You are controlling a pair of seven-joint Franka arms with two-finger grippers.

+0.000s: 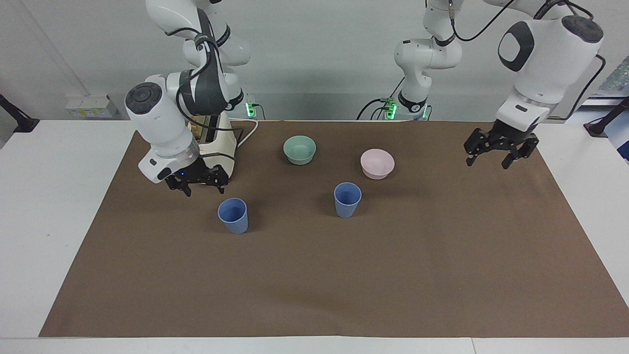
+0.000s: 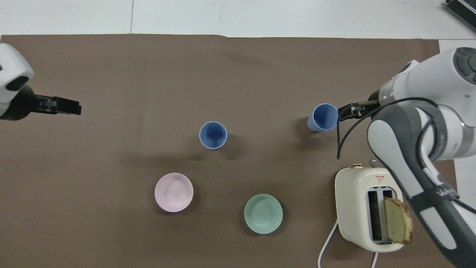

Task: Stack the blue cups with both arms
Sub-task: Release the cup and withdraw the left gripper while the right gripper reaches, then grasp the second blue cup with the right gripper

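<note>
The toaster (image 1: 218,147) is largely covered by the right arm (image 1: 167,128) in the facing view. In the overhead view, the left arm (image 2: 9,91) is cut off by the edge, only its wrist and gripper (image 2: 65,107) showing.

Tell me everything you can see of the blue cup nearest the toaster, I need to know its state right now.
The blue cup is a small plain periwinkle tumbler, plastic by its look, handleless, tapered toward its base. It stands upright and empty on the brown mat, mouth up, farther from the robots than the toaster, apart from the other blue cup. Nothing touches it. The right gripper hangs close beside it, open, holding nothing.
</note>
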